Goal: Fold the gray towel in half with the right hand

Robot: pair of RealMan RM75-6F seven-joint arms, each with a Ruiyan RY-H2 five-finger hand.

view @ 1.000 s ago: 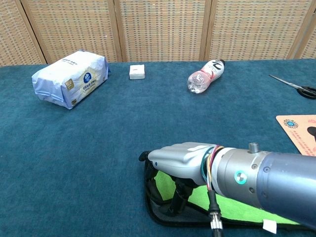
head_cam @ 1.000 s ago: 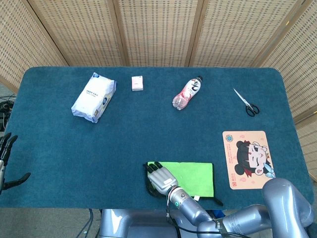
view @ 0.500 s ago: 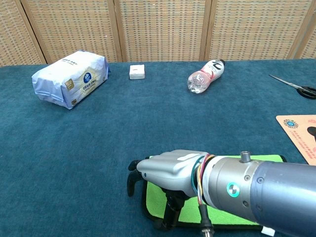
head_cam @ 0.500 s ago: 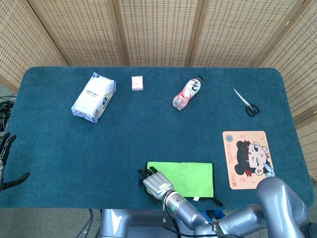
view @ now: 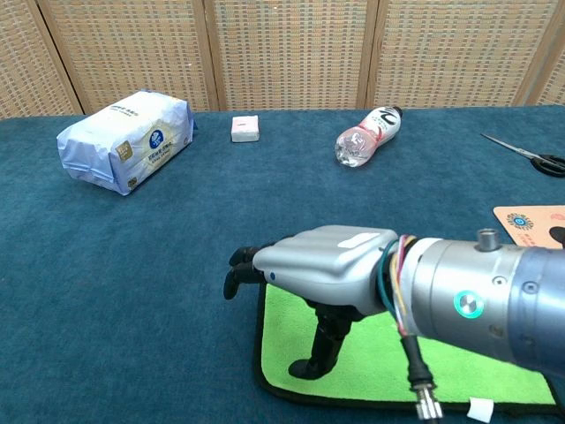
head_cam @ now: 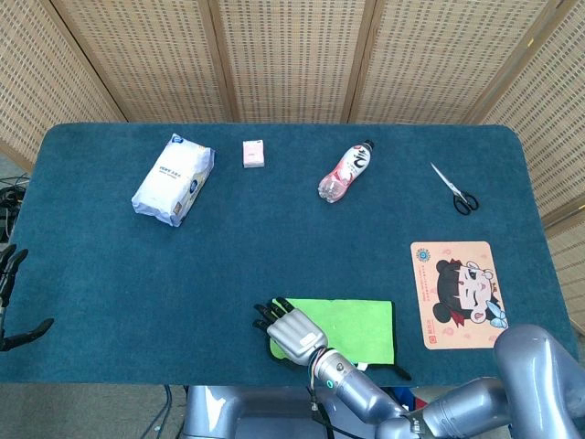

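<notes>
The towel point(head_cam: 355, 324) lies flat near the table's front edge, showing a bright green face with a dark border; the chest view also shows the towel point(view: 415, 358). My right hand point(head_cam: 291, 331) hovers over its left end, fingers spread and reaching past the left edge. In the chest view the right hand point(view: 322, 263) holds nothing, and its thumb point(view: 320, 353) points down onto the green cloth. My left hand point(head_cam: 11, 302) sits at the far left edge of the head view, off the table, fingers apart and empty.
Along the back of the table lie a white tissue pack point(head_cam: 174, 179), a small white box point(head_cam: 253, 153), a plastic bottle on its side point(head_cam: 346, 171) and scissors point(head_cam: 454, 188). A cartoon mat point(head_cam: 457, 293) lies right of the towel.
The towel's left edge, bunched under my right hand a second ago, now lies flat. My right hand has shifted slightly left and spread its fingers. The left hand barely moved.
</notes>
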